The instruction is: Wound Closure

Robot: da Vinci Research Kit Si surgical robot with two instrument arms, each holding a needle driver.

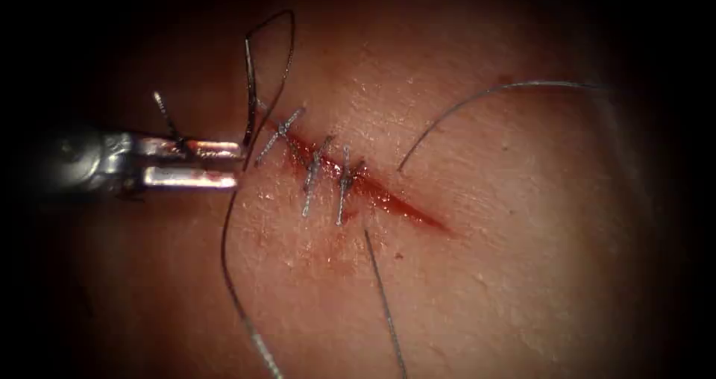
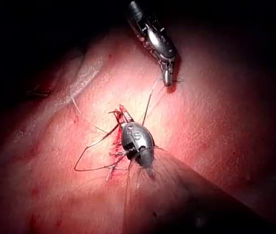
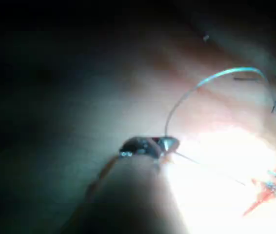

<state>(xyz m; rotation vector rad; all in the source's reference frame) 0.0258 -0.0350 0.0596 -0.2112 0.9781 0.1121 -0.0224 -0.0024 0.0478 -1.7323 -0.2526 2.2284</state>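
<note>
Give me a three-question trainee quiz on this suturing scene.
1. True or false: the left gripper is shut on the needle.
2. How many stitches cross the cut?
3. The right gripper holds: A tissue, B thread, C nothing.
Key: 1 false, it is open and holds nothing; the needle's place cannot be told. 2 three. 3 B.

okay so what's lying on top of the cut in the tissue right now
Three finished stitches cross the cut, with red fluid along it. Its right stretch lies bare. The left tool, jaws open, holds nothing there. What lies under the stitches is covered.
</note>
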